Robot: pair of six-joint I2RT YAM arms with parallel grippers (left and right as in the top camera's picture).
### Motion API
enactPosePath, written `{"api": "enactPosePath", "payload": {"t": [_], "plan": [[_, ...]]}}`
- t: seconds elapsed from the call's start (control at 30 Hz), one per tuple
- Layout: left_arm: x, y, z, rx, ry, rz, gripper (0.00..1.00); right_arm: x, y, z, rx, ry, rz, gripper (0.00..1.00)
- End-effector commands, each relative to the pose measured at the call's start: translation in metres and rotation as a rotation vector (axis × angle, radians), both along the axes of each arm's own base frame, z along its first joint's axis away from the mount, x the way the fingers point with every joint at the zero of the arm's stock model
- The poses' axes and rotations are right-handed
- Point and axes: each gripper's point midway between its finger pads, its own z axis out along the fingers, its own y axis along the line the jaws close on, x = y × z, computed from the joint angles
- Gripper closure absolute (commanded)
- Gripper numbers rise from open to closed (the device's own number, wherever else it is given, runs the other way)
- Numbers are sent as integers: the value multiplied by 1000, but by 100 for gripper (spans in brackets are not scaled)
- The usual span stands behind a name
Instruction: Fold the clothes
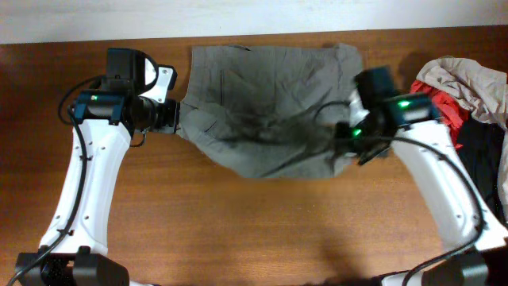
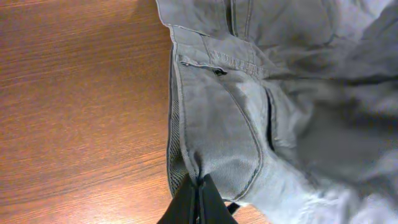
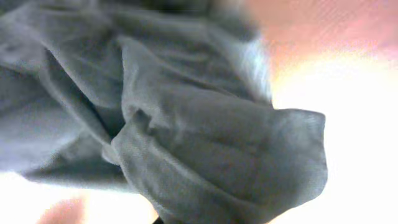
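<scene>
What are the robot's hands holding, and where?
Both hold the grey-olive shorts: the left gripper pinches their left edge, the right gripper their right edge.

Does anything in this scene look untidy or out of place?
Yes. The wrinkled grey-olive cotton shorts lie bunched and creased in the middle, not flat, pinched at both sides by the left end effector and the right end effector. Far right, beige, red and black garments sit heaped.

The shorts (image 1: pixel 262 103) in the upper middle of the frame are showing as matt, wrinkled woven cloth, while the table (image 1: pixel 238 230) under them is gleaming softly as smooth, grained wood. The white arm shells (image 1: pixel 87 179) are looking like glossy plastic, and the garments (image 1: pixel 468 79) at the right edge are lying soft and matt.
</scene>
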Motion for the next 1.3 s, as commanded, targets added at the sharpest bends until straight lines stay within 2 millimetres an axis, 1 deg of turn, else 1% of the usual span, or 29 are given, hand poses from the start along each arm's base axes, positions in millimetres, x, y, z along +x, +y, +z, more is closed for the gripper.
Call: {"api": "enactPosePath", "payload": {"t": [0.0, 0.07, 0.13, 0.33, 0.37, 0.4, 0.43, 0.5, 0.53, 0.57, 0.63, 0.7, 0.77, 0.87, 1.0, 1.03, 1.27], "plan": [[2, 7, 2, 24, -12, 22, 99, 11, -33, 3, -49, -30, -97, 96], [2, 7, 3, 24, -14, 22, 99, 17, -39, -5, -28, -19, -121, 96], [4, 7, 3, 24, -19, 22, 99, 23, -40, -12, -21, -10, -118, 96], [6, 6, 4, 23, -29, 22, 99, 47, -40, -38, -22, -6, -116, 96], [6, 6, 4, 23, -29, 23, 99, 52, -39, -43, -22, -12, -100, 96], [6, 6, 4, 23, -29, 23, 99, 56, -39, -46, -20, -15, -97, 93], [6, 6, 4, 23, -29, 22, 99, 61, -38, -51, -20, -16, -92, 86], [6, 6, 4, 23, -29, 23, 99, 66, -36, -60, -14, -12, -65, 62], [6, 6, 4, 23, -29, 23, 99, 67, -35, -65, -11, -7, -38, 53], [6, 6, 4, 23, -29, 22, 99, 67, -35, -67, -14, -1, -31, 49], [6, 6, 4, 23, -29, 23, 99, 64, -39, -69, -15, 14, -34, 48], [6, 6, 4, 23, -29, 22, 99, 56, -40, -66, 10, 37, -41, 48], [6, 6, 4, 23, -29, 22, 99, 42, -37, -60, 52, 76, -21, 48], [6, 6, 4, 23, -29, 22, 99, 17, -39, -54, 67, 153, -30, 48], [6, 8, 4, 32, -30, 23, 99, -5, -37, -52, 67, 236, -23, 48], [6, 12, 4, 56, -31, 35, 99, -10, -37, -52, 68, 256, -25, 48], [10, 24, 5, 102, -49, 67, 99, -19, -37, -52, 70, 293, -10, 48]]}}
